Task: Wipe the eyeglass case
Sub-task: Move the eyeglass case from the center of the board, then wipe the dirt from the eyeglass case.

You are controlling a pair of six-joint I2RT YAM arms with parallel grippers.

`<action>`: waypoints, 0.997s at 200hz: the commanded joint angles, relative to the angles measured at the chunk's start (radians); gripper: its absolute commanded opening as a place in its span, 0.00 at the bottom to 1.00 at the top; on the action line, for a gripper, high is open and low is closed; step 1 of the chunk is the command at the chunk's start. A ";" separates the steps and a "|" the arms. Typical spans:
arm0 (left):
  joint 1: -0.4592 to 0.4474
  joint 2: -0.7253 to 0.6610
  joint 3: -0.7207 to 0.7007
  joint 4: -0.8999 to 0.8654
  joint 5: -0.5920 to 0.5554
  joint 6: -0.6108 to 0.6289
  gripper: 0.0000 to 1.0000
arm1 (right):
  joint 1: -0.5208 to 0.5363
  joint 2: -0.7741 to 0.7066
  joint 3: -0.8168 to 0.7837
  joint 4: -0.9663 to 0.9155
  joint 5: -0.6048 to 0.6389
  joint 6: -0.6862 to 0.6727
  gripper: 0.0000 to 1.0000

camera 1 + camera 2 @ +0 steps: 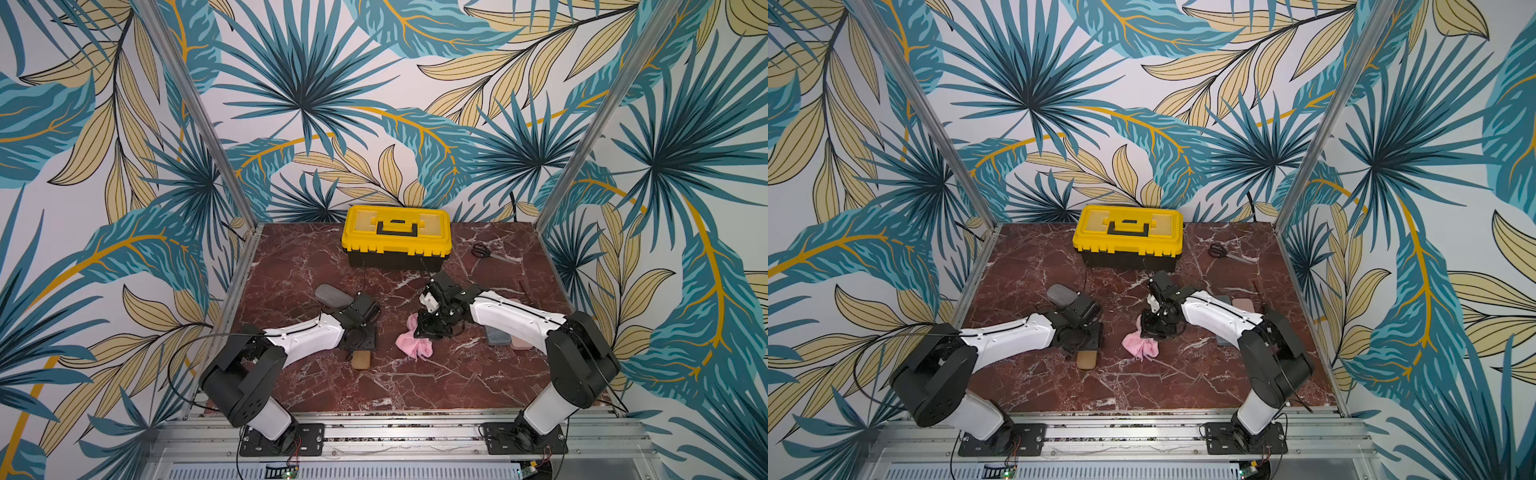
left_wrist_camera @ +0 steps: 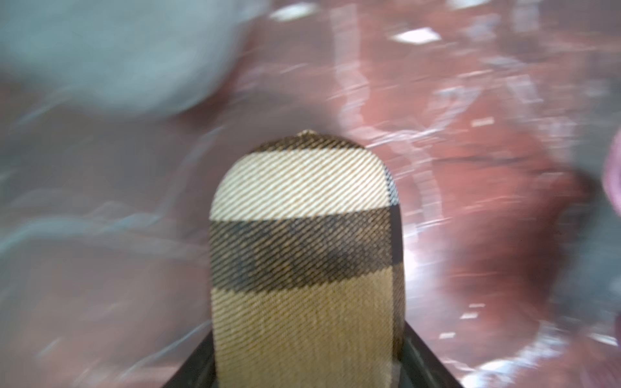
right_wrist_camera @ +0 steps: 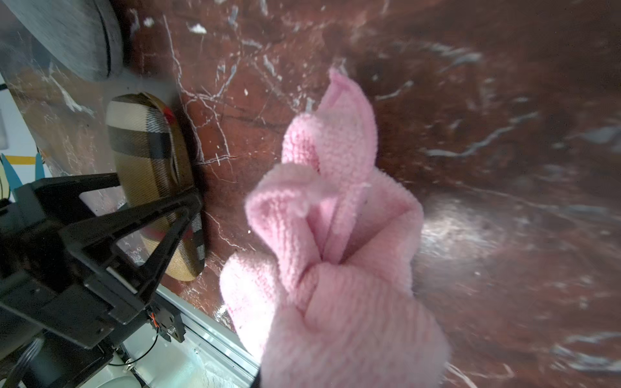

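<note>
Fingers (image 3: 141,215) of left gripper (image 1: 360,351) clamped on plaid eyeglass case (image 2: 302,268). Right gripper (image 1: 424,334) pinched shut on bunched pink cloth (image 3: 336,235). Eyeglass case located at 9 o'clock of cloth, near, not touching. Grey case (image 1: 332,296) seen at 11 o'clock of it; yellow toolbox (image 1: 397,232) at 12 o'clock of table (image 1: 415,386).

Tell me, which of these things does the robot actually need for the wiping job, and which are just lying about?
In use:
plaid eyeglass case
pink cloth

Lying about:
yellow toolbox
scissors
grey eyeglass case
</note>
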State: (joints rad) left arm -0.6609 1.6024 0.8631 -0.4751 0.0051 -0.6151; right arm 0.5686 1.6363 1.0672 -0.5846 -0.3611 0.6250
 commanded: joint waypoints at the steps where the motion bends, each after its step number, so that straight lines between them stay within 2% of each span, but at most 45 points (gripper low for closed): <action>1: -0.007 0.092 0.122 0.072 0.171 0.161 0.63 | -0.044 -0.059 -0.061 -0.072 0.029 -0.041 0.00; 23: -0.035 0.214 0.283 0.022 0.245 0.269 0.63 | -0.094 -0.112 -0.115 -0.098 0.051 -0.060 0.00; 45: -0.092 0.314 0.410 -0.071 0.203 0.383 0.69 | -0.127 -0.155 -0.154 -0.128 0.080 -0.074 0.00; 62: -0.109 0.340 0.427 -0.091 0.163 0.413 0.75 | -0.142 -0.188 -0.170 -0.145 0.103 -0.080 0.00; 80: -0.115 0.313 0.384 -0.057 0.138 0.403 0.79 | -0.153 -0.205 -0.162 -0.172 0.134 -0.095 0.00; 101: -0.130 0.221 0.290 0.014 0.079 0.383 0.90 | -0.163 -0.207 -0.125 -0.219 0.175 -0.125 0.00; 131: -0.148 0.056 0.089 0.233 0.016 0.372 1.00 | -0.164 -0.201 -0.067 -0.262 0.219 -0.157 0.00; 148: -0.158 0.021 0.015 0.344 0.007 0.400 1.00 | -0.164 -0.189 -0.046 -0.265 0.219 -0.159 0.00; 199: -0.175 0.063 -0.042 0.485 0.038 0.488 1.00 | -0.147 -0.163 0.014 -0.260 0.197 -0.147 0.00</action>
State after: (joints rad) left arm -0.8299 1.6539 0.8669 -0.1196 0.0444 -0.1883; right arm 0.4068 1.4517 1.0439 -0.8177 -0.1722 0.4854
